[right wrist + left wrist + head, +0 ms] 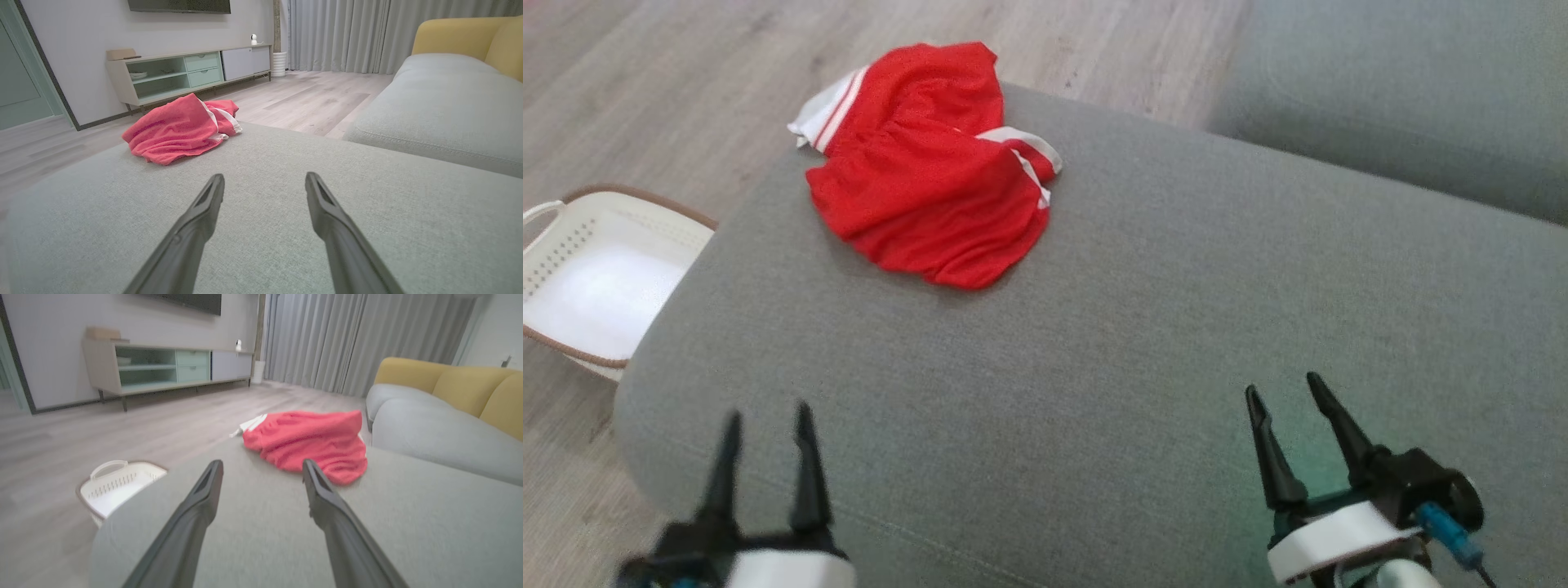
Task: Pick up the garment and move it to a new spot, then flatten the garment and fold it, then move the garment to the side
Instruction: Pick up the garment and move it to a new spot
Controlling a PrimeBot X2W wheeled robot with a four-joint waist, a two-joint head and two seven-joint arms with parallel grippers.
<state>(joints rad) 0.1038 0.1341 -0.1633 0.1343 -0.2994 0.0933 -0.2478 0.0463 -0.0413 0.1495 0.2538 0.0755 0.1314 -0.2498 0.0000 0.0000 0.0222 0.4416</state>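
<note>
A broad grey woven-fabric cushion with rounded corners [1094, 343] runs from the lower left to the right edge of the head view. On it, toward the upper left of the frame, lies a crumpled red fabric garment [931, 163] with white stripes, its upper part reaching over the cushion's far edge. Beyond is a pale wood-plank floor [645, 82]. At the frame's left edge a white perforated plastic basket with a brown rim [560, 249] stands on the floor, just beside the cushion.
</note>
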